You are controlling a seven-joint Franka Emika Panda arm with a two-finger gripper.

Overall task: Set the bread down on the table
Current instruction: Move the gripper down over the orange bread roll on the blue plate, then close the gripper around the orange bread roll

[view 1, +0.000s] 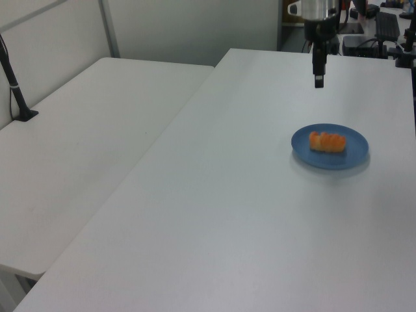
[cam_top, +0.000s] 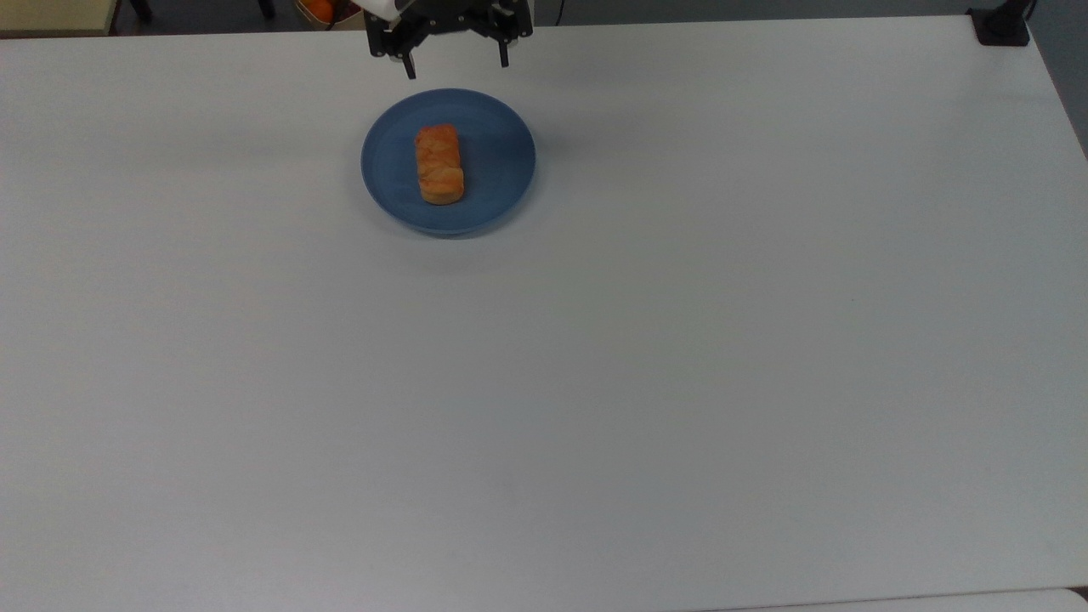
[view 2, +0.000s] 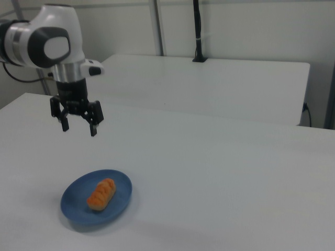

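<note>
The golden-orange bread (cam_top: pixel 439 164) (view 1: pixel 327 142) (view 2: pixel 101 194) lies on a round blue plate (cam_top: pixel 501 161) (view 1: pixel 354 153) (view 2: pixel 73 201) on the white table (cam_top: pixel 595 357) (view 1: pixel 227 214) (view 2: pixel 220 172). My gripper (cam_top: pixel 457 65) (view 1: pixel 318 80) (view 2: pixel 79 128) hangs open in the air, fingers pointing down and empty. In the top view it sits just above the plate's upper rim. The right view has it well above the plate and toward the right view's left.
A second white table (view 1: pixel 84 143) (view 2: pixel 209 83) adjoins this one. A black post base (cam_top: pixel 1001 24) stands at the top view's upper right corner. A black pole (view 2: pixel 198 31) rises from the neighbouring table.
</note>
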